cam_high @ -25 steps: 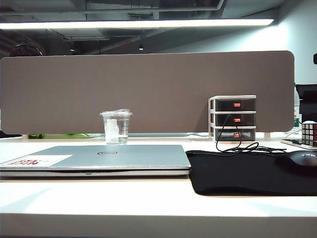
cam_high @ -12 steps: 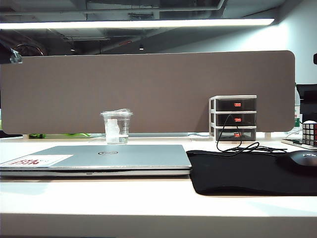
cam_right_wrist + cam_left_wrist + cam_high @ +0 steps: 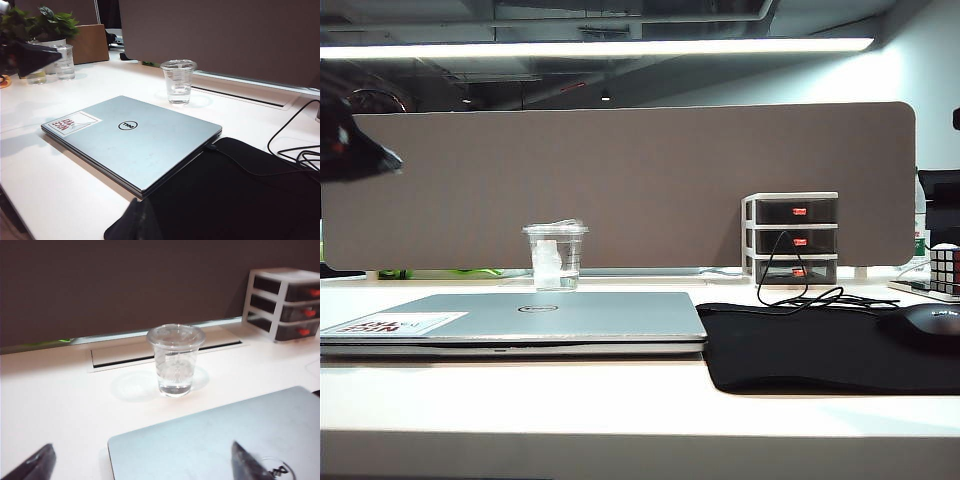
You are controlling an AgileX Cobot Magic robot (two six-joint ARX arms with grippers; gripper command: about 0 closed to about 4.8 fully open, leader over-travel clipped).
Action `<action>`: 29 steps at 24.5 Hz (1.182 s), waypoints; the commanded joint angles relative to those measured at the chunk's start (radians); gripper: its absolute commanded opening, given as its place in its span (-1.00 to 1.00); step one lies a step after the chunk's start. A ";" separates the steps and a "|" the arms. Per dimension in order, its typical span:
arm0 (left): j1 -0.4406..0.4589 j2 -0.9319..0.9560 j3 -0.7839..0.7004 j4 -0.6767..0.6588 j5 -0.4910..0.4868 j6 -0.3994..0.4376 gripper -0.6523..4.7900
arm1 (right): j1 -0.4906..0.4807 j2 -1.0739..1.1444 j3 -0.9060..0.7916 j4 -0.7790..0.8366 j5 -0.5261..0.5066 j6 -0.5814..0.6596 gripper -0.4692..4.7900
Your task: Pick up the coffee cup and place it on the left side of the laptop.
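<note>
The left hand [image 3: 142, 465] is wide open and empty above the laptop [image 3: 210, 440], facing the coffee cup [image 3: 175, 359] on the desk [image 3: 60, 395] to grab it, while the right hand [image 3: 140, 220] waits back, and it is shut.

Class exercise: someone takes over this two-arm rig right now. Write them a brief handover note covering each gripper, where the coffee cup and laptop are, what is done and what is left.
Left gripper: open, empty, above the laptop's near edge, pointing toward the cup; in the exterior view it shows high at the far left.
Right gripper: only a dark tip shows in its own wrist view; shut, holding nothing visible.
Coffee cup: upright on the desk behind the laptop, untouched.
Laptop: closed, flat, beside the black mouse mat.
Done: nothing.
Left: grasp the cup, lift it, set it on the desk left of the laptop.
</note>
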 commanded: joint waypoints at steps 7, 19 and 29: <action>0.000 0.325 0.167 0.172 0.061 0.013 1.00 | 0.000 -0.002 -0.006 -0.043 -0.001 -0.005 -0.82; -0.091 0.613 0.479 0.171 0.072 -0.033 1.00 | 0.000 -0.002 -0.006 -0.044 0.000 -0.027 -0.82; -0.110 0.781 0.671 0.160 0.166 -0.111 1.00 | 0.000 -0.002 -0.006 -0.048 0.000 -0.027 -0.82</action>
